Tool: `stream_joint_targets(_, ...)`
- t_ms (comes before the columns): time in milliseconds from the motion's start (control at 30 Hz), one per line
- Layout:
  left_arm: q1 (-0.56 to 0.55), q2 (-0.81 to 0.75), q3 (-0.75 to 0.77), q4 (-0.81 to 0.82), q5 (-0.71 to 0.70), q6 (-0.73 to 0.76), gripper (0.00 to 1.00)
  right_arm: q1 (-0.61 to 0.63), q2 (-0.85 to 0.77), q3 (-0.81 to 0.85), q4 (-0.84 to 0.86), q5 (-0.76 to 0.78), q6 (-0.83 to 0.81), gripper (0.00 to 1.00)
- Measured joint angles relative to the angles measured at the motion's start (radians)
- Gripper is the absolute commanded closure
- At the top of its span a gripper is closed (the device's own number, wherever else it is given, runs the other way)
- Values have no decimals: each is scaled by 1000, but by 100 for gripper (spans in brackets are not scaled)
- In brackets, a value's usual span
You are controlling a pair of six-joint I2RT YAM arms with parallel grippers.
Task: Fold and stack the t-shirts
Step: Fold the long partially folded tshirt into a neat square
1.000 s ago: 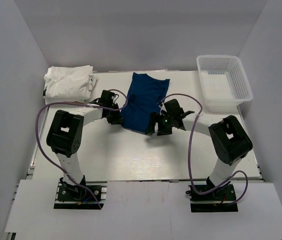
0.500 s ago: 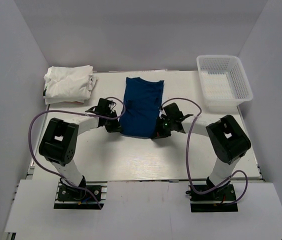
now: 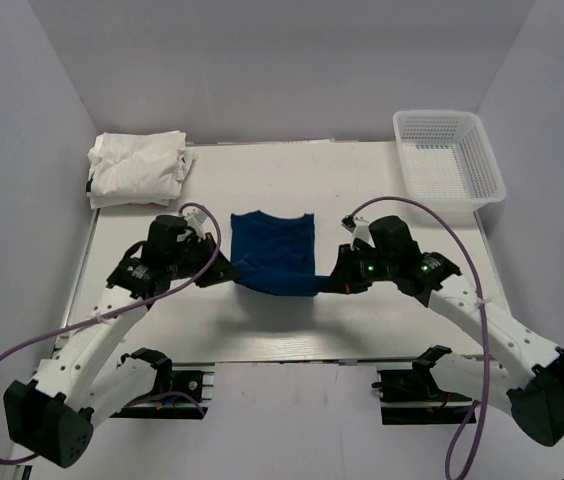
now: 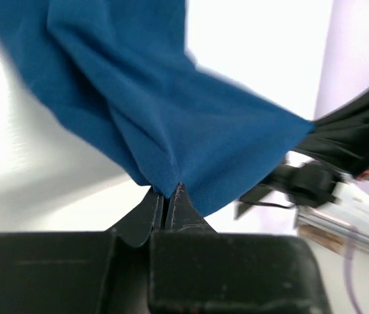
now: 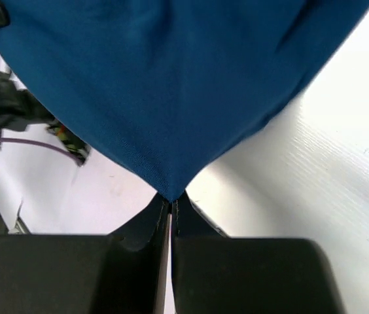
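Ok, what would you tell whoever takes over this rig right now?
Left end effector: shut on the near left corner of the blue shirt. Right end effector: shut on its near right corner. The shirt is held up over mid-table, fold unfinished. White shirts sit folded in a pile at the far left; basket at the far right. Left to do: finish folding the blue shirt and put it on the pile.

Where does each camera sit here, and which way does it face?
Top external: above, behind the bases, looking down on both arms, the dark blue cloth t-shirt and white table.
Left wrist: on the left arm, looking along the shut left gripper at pinched cloth.
Right wrist: likewise, along the shut right gripper.
Shared: that t-shirt.
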Motion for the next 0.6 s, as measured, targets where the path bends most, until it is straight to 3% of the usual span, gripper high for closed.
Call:
stream_joint_targets(233,-2,16,136,-87,-20,-27,100,-1,-24,135,-68,35,-9,100)
stream_joint_targets(600,10,309,312,-109,-203,-57,100,-41,235,256,-62,116,-23,100)
